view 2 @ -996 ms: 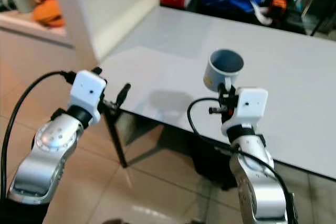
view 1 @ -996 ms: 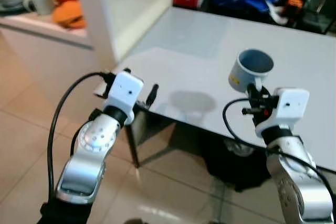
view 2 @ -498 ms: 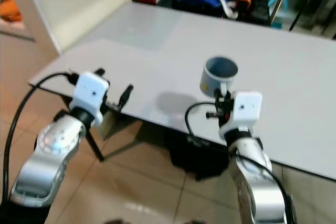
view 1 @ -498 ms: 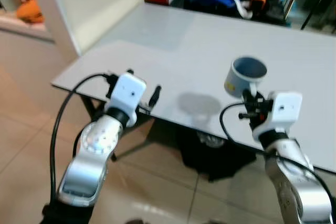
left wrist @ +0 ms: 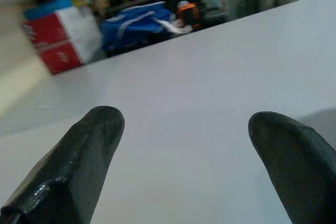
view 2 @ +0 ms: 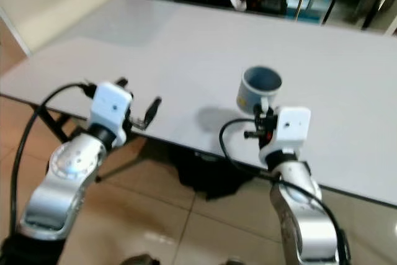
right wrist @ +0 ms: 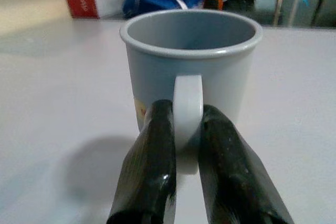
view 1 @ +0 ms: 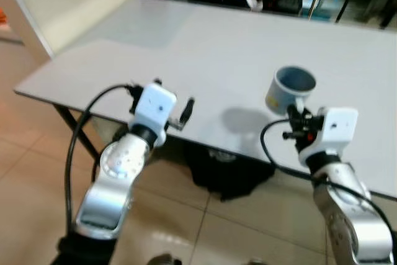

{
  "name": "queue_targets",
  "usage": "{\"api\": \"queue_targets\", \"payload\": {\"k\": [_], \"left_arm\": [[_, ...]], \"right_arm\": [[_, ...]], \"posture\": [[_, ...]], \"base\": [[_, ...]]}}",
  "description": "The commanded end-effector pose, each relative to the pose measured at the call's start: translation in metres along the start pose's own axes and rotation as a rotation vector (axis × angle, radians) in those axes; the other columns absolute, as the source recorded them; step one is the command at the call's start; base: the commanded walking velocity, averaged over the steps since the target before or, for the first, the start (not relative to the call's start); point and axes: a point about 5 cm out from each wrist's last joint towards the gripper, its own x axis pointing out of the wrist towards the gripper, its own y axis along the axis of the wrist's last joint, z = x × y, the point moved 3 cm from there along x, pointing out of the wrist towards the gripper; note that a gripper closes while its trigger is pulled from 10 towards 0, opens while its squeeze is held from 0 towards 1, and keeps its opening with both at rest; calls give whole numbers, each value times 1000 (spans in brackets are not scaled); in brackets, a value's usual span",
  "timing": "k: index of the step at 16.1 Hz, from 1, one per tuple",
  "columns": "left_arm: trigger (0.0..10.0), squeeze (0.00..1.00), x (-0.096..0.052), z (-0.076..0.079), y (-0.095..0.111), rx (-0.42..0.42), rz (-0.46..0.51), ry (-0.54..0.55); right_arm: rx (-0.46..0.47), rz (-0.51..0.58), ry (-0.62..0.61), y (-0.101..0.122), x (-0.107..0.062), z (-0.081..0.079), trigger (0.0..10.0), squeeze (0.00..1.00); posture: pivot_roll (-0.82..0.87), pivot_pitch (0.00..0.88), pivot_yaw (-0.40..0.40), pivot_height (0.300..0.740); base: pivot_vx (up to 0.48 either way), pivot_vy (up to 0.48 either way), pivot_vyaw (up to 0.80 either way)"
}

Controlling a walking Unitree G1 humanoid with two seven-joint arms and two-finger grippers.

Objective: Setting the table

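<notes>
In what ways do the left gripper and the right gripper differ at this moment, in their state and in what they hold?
The right gripper is shut on the handle of the grey mug, while the left gripper holds nothing. The right gripper's fingers press together on the handle; the left gripper's fingers stand wide apart. The right gripper carries the mug above the white table, with its shadow below; the left gripper is at the table's near edge. Both have two black fingers and point toward the table.
</notes>
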Motion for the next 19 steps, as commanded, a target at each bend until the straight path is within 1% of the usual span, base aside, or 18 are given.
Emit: {"api": "queue_targets", "payload": {"k": [1, 3, 5, 10, 12, 19], "left_arm": [[10000, 0, 1, -3, 6, -11, 22, 4], [10000, 0, 0, -4, 4, 10, 15, 1], [10000, 0, 0, -4, 5, 14, 21, -4], [10000, 0, 1, -3, 5, 13, 23, -12], [10000, 0, 0, -4, 5, 19, 23, -13], [10000, 0, 2, -4, 6, 21, 26, -21]], "right_arm": [[-2, 5, -1, 3, 1, -1, 10000, 0], [3, 0, -3, 2, 2, -1, 10000, 0], [7, 3, 4, 3, 3, -2, 10000, 0], [-10, 9, 52, 4, 4, -9, 10000, 0], [-3, 10, 56, 4, 5, -11, 10000, 0], [-4, 20, 57, 7, 8, -11, 10000, 0]], "posture": [[19, 82, 37, 740], [19, 83, 38, 740], [19, 83, 39, 740], [20, 76, 34, 740], [24, 75, 33, 740], [21, 68, 35, 740]], "base": [[0, 0, 0], [0, 0, -656], [276, 0, -791], [297, 0, 0], [283, 0, 0], [280, 0, 0]]}}
